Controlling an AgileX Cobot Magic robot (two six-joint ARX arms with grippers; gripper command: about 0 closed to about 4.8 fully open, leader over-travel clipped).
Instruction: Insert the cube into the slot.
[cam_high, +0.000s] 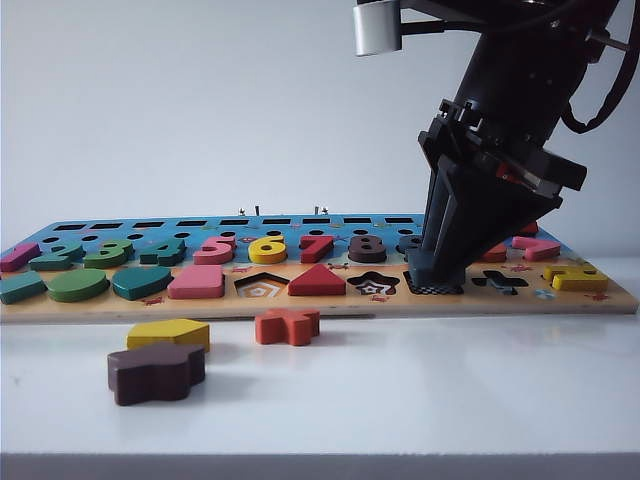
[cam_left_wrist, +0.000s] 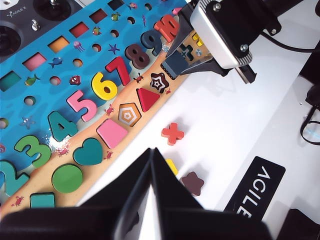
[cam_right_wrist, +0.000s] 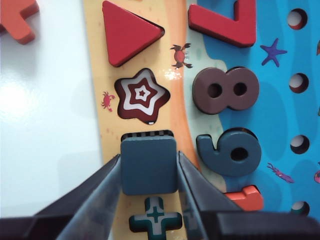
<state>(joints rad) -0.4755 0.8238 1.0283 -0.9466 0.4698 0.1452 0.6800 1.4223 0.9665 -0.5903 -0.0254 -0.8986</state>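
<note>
Currently the cube (cam_right_wrist: 149, 165) is gripped between the two fingers of the right claw (cam_right_wrist: 150, 172), half closed on its opposite sides, directly over the slot (cam_right_wrist: 148, 134), whose checkerboard floor shows only as a thin strip at the cube's far edge. Seen from the exterior camera, the cube (cam_high: 436, 274) sits low at the puzzle board (cam_high: 330, 300), at about 3 o'clock from the star recess (cam_high: 373, 284), with part of the slot (cam_high: 433, 289) still visible beneath it. A slight offset is suggested by that exposed strip, so a rounded corner could catch on the rim and the cube could be left tilted if released now. The left claw (cam_left_wrist: 150, 200) is held above the table (cam_left_wrist: 235, 125), its fingers pressed together and empty.
</note>
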